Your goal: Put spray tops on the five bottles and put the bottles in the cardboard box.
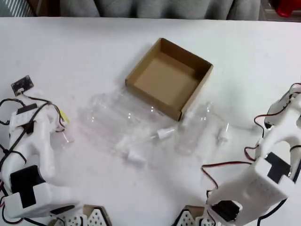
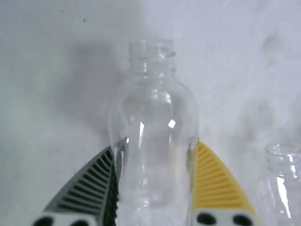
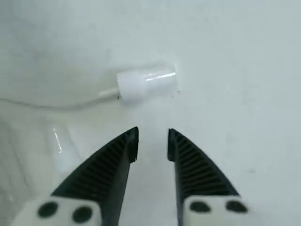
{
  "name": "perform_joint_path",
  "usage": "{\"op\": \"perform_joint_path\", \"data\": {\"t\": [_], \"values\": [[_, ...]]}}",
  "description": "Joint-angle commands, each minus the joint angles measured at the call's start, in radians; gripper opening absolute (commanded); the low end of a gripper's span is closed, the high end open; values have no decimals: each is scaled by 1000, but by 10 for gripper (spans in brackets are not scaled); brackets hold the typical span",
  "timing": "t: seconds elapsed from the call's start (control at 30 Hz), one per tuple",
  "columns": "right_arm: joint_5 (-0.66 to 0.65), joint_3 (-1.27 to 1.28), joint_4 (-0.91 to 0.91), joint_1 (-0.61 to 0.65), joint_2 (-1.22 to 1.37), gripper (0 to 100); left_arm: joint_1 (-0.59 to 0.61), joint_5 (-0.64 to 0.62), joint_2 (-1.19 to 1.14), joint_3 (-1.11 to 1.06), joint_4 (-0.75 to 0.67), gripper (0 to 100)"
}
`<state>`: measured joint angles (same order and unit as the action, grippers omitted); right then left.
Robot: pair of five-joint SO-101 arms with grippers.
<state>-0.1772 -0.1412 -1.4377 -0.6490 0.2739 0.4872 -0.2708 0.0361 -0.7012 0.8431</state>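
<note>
The left gripper [image 2: 155, 148] is clamped on a clear bottle [image 2: 153, 108], with the black finger [image 2: 94, 183] on one side, the yellow finger [image 2: 214, 183] on the other, and the threaded neck open. The left arm [image 1: 33, 150] is folded low by the table's [image 1: 70, 47] left edge. The right gripper [image 3: 152, 141] is just a crack apart and holding nothing, tips hovering right next to a white spray top [image 3: 146, 84] lying on its side. The right arm [image 1: 263, 183] is hunched at the right side. The other bottles [image 1: 113, 117] lie bunched in front of the cardboard box [image 1: 153, 100], with loose spray tops [image 1: 164, 133] beside them.
</note>
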Motion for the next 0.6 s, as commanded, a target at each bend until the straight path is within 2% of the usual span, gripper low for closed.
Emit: {"op": "perform_joint_path", "data": {"t": [0.0, 0.37, 0.47, 0.57], "values": [[158, -41, -30, 4, -74, 194, -15, 46, 4, 23, 14, 27], [787, 15, 87, 30, -71, 201, -15, 52, 5, 21, 14, 27], [893, 38, 97, 38, -71, 202, -15, 52, 5, 21, 14, 27], [916, 72, 150, 42, -71, 202, -15, 52, 5, 21, 14, 27]]}}
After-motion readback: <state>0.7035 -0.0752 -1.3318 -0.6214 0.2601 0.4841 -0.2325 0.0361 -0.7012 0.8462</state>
